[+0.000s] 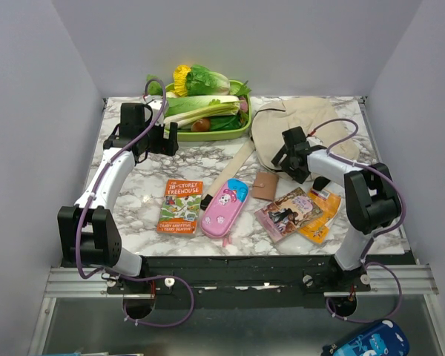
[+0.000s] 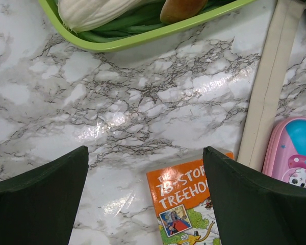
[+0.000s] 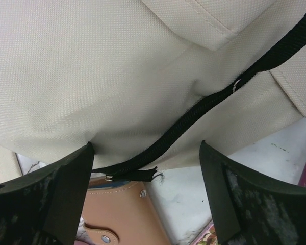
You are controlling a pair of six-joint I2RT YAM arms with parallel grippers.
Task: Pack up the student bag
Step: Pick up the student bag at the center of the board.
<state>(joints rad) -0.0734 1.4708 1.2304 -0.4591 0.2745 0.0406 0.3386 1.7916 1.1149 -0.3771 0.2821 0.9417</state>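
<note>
The student bag (image 1: 300, 126), beige canvas, lies flat at the back right of the table, and one long strap (image 1: 233, 172) trails toward the centre. My right gripper (image 1: 285, 162) hovers open over the bag's near edge. In the right wrist view its jaws (image 3: 145, 148) stand wide on either side of the beige fabric (image 3: 92, 66) and the frayed end of a black webbing strip (image 3: 194, 112), gripping nothing. My left gripper (image 1: 162, 141) is open over bare marble, between the green tray and the orange book. Its fingers (image 2: 145, 150) are empty.
A green tray (image 1: 241, 131) of vegetables stands at the back centre. Near the front lie an orange Treehouse book (image 1: 181, 206), a pink pencil case (image 1: 225, 208), a brown wallet (image 1: 265, 185), a comic book (image 1: 288, 213) and a yellow packet (image 1: 321, 220).
</note>
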